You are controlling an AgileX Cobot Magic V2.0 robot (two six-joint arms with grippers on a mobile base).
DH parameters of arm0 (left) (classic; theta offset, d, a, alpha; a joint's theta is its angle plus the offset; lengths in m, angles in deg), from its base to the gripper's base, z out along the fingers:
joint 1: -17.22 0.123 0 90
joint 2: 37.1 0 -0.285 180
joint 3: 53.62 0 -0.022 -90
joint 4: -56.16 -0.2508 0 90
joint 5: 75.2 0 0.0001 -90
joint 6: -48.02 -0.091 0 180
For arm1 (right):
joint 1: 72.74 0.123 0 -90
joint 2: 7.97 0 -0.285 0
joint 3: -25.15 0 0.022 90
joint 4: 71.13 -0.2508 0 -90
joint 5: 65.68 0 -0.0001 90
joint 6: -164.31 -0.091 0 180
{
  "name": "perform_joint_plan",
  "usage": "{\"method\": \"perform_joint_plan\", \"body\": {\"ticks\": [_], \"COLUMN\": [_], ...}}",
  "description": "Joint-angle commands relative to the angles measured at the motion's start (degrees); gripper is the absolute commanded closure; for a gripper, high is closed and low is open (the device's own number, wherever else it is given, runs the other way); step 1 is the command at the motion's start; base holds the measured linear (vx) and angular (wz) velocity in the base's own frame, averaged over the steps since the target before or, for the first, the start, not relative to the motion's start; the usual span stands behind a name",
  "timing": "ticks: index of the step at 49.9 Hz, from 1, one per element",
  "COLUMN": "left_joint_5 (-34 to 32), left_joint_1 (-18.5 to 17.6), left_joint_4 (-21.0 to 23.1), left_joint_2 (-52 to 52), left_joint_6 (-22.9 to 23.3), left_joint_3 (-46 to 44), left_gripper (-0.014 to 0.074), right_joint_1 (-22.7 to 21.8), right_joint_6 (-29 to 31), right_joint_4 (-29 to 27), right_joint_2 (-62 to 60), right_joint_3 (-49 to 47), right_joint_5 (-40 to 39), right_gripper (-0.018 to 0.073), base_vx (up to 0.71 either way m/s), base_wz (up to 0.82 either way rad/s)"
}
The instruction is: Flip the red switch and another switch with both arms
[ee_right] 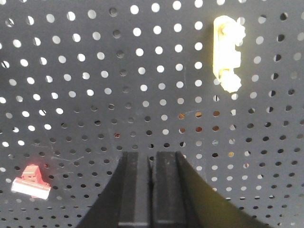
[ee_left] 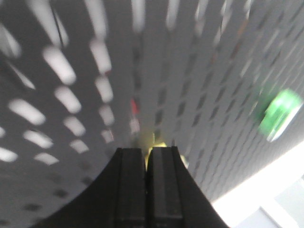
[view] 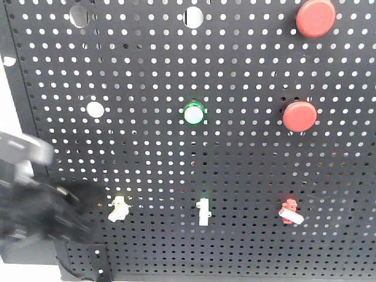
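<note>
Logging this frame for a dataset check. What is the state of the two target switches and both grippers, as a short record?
red switch: bottom row, right side of the pegboard; nothing touching it
cream switch: bottom row, left; faint yellow glow
left gripper: shut, tips right at the cream switch; view is blurred, so contact is unclear
right gripper: shut, facing bare pegboard; the red switch is off to the left in its wrist view
</note>
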Motion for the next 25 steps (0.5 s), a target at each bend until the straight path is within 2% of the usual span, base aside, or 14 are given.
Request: {"method": "perform_joint_plan", "body": {"ticks": [1,6,11,17,25], "left_joint_5": [-2.27,-2.27,-2.22,-1.77,-1.65], "left_joint_1": [-0.31,-0.31,-0.31,-0.31,-0.31], "left_joint_4": [1.25,1.25,1.25,1.39,1.39], "left_joint_2": [4.30,7.97,11.82,15.47,18.11], "left_joint_6": [-0.07,-0.07,-0.07,-0.02,-0.02], "left_joint_3": [-1.69,-1.69,-1.69,-1.69,-1.69], "left_gripper": [0.0603,0.0603,0.0603,0.0603,0.0603], "right_joint_1": [-0.37,-0.37,0.30,3.40,10.54], "right_joint_6": [0.06,0.76,5.48,14.42,28.92], "right_joint_4": [-1.36,-3.69,-8.13,-15.52,-27.39], "right_joint_2": [-0.03,-0.03,0.72,2.61,8.44], "right_joint_3": [-1.95,-1.95,-2.07,-2.31,-4.73], "right_joint_5": [-4.19,-2.65,-0.42,0.44,1.25], "right_gripper": [0.0566,0.0566,0.0566,0.0566,0.0566], "base_vx": [0.00,0.00,0.00,0.00,0.00], "base_wz": [0.00,0.00,0.00,0.00,0.00]}}
